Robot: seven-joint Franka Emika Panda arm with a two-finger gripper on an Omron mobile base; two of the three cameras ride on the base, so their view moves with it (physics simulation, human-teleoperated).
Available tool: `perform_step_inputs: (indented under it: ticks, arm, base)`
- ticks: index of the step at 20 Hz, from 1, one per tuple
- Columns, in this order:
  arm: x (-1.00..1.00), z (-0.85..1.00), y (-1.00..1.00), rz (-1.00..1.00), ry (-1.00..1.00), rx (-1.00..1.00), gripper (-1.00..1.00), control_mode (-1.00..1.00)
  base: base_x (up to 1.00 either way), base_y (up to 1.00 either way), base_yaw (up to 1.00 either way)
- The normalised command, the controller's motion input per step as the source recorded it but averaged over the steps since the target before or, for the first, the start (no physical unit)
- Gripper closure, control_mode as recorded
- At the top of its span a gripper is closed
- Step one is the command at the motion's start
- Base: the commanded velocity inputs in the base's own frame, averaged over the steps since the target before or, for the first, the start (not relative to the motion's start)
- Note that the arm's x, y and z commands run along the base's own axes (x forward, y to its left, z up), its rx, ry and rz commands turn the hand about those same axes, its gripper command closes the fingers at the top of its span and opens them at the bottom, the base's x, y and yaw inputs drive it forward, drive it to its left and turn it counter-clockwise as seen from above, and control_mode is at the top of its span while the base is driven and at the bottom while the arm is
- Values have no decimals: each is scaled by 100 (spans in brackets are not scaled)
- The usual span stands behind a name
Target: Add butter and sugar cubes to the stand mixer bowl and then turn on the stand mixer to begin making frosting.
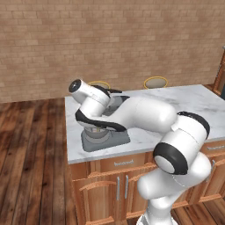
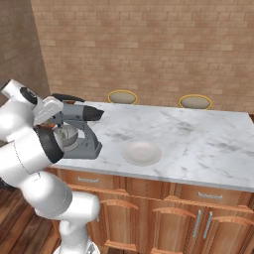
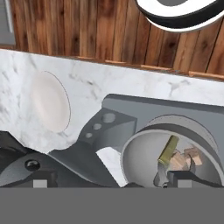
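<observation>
Two items in bowl: butter [image 3: 168, 149], a pale yellow block leaning on end, and pinkish-tan sugar cubes [image 3: 183, 160] just right of it, both in the lower right of the hand view.
Plate: white, bare, at the left of the hand view [image 3: 50, 102], and mid-frame in the right base view.
Mixer: dark grey stand mixer [image 2: 79, 130] at the left of the right base view, on the near left corner of the marble counter [image 2: 208, 141]; its head lies across the lower left of the hand view.
Bowl: shiny grey metal bowl [image 3: 140, 159], seated on the mixer's flat base, open from above.
Claw: gripper [image 3: 111, 179] at the bottom of the hand view, fingers spread wide, nothing between them.
Handling, judged: butter looks soft and greasy, cubes light and crumbly; both already sit in the bowl, so neither needs gripping. The mixer looks heavy and rigid; its small round knobs on the neck [image 3: 101, 122] would be pressed, not grasped.
Edges: counter edge runs close behind the base at the top of the hand view, wood floor [image 3: 87, 30] beyond.
Room: open marble toward the plate; tight under the head.
</observation>
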Motion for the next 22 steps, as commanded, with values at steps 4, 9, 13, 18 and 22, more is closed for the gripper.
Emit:
perform_step_inputs:
  ticks: [4, 9, 13, 18, 22]
  arm:
    - [12, -1, 22, 0, 0, 0, -100, -100]
    - [15, 0, 21, 0, 0, 0, -100, -100]
    - [17, -6, 3, 0, 0, -3, -100, -100]
    - [15, -11, 0, 0, 0, -6, -100, -100]
    - [20, -4, 0, 0, 0, -2, -100, -100]
  base:
    - [0, 0, 0]
    - [0, 0, 0]
    - [0, 0, 0]
    - [0, 0, 0]
    - [0, 0, 0]
